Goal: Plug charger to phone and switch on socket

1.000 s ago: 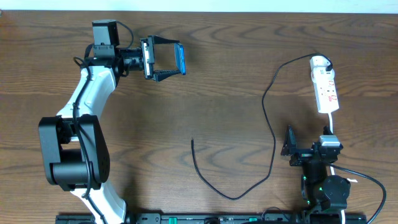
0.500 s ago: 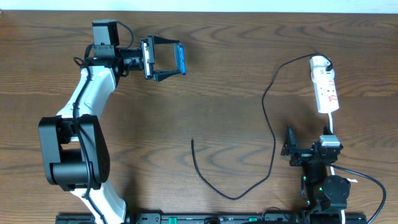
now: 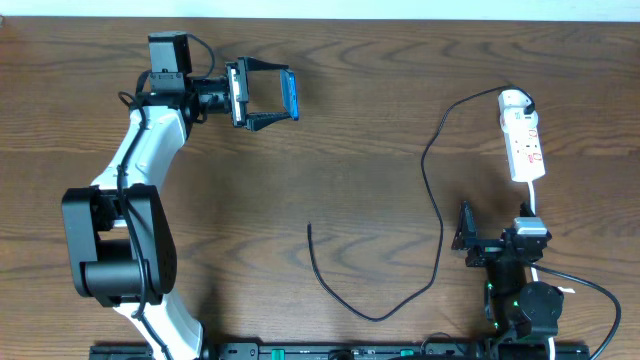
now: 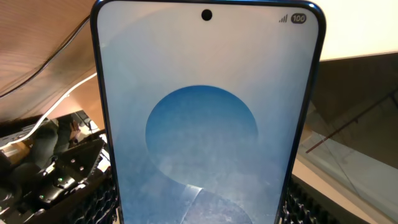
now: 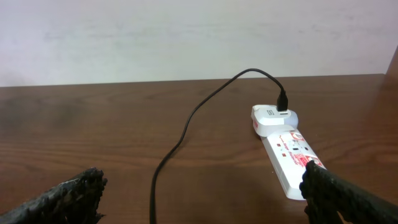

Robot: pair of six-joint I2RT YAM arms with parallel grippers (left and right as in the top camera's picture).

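The phone (image 3: 290, 94) is held upright above the table, left of centre, its blue screen (image 4: 205, 124) filling the left wrist view. My left gripper (image 3: 270, 95) is shut on it, with the finger pads (image 4: 98, 205) pressing its two long edges. The white socket (image 3: 524, 143) lies at the far right. The charger's black cable (image 3: 424, 160) runs from an adapter at the socket's far end and loops down the table. Its free plug end (image 3: 310, 229) lies loose at the centre. My right gripper (image 3: 494, 232) is open just short of the socket (image 5: 287, 149), holding nothing.
The socket's white cord (image 3: 532, 205) trails down past the right arm's base (image 3: 525, 300). The left arm (image 3: 130, 200) stretches up the left side. A pale wall (image 5: 186, 37) rises behind the table's far edge.
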